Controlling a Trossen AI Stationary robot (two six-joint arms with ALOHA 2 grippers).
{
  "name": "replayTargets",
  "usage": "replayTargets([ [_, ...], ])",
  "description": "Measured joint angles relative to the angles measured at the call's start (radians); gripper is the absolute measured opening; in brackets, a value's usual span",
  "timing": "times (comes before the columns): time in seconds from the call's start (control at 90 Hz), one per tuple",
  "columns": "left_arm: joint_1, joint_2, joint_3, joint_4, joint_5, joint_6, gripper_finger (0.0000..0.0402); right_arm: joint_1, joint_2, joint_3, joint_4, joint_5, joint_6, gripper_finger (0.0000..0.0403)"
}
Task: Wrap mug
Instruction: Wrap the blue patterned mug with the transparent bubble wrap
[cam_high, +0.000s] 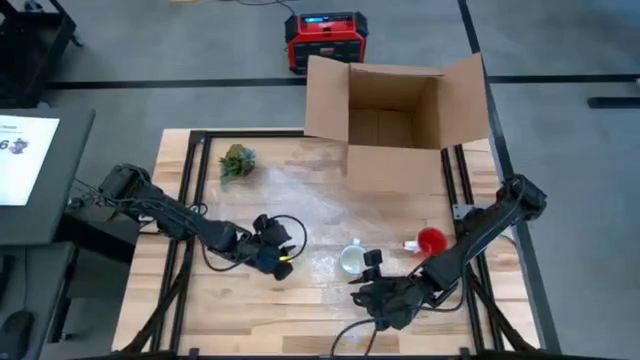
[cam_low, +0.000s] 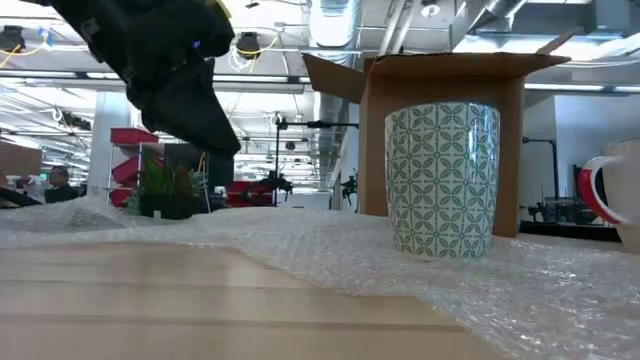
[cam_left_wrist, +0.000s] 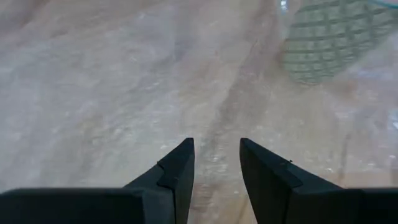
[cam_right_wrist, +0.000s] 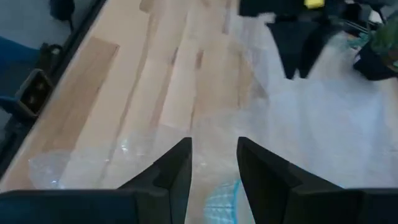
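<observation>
Wooden slats make up the table (cam_high: 200, 300), and a sheet of clear bubble wrap (cam_high: 320, 205) lies spread across its middle, reaching toward the near edge. On that sheet stands the mug (cam_high: 352, 259), upright, white with a green lattice pattern; in the low view it (cam_low: 441, 180) rises in front of the open cardboard box (cam_high: 395, 120) that sits at the far side of the table. Just beside the mug, toward the right, is a red and white cup (cam_high: 430, 241), of which the low view catches only a rim and handle. A small potted plant (cam_high: 237, 162) stands well apart, near the far left corner. The left gripper (cam_high: 287, 258) hangs over the bubble wrap a little to the left of the mug, its two dark fingers (cam_left_wrist: 177, 171) apart with a narrow gap between them, holding nothing; below them lies only the crinkled sheet, with the mug off to one side. The right gripper (cam_high: 372, 270) sits near the front edge, just beside the mug on its near side, fingers (cam_right_wrist: 176, 167) likewise parted by a slim gap and closed on nothing, a sliver of the patterned mug (cam_right_wrist: 222, 199) showing between and beneath them. On the floor beyond the box rests a red and black power unit (cam_high: 326, 40).
</observation>
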Motion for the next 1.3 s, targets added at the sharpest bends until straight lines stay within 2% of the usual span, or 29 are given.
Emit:
replayTargets([
  [0.122,-0.020,0.000,0.000,0.030,-0.010,0.013,0.0109,-0.019,0.000,0.013,-0.016,-0.003,0.001,0.0135],
  [0.367,-0.032,0.000,0.000,0.053,-0.020,0.026,0.0109,-0.035,0.000,0.013,-0.020,-0.031,-0.005,0.0212],
  [0.5,-0.031,0.000,0.000,0.051,-0.022,0.029,0.0109,-0.034,0.000,0.013,-0.019,-0.031,-0.007,0.0237],
  [1.3,-0.031,0.000,0.000,0.048,-0.018,0.027,0.0109,-0.039,0.000,0.013,-0.008,-0.032,-0.007,0.0238],
])
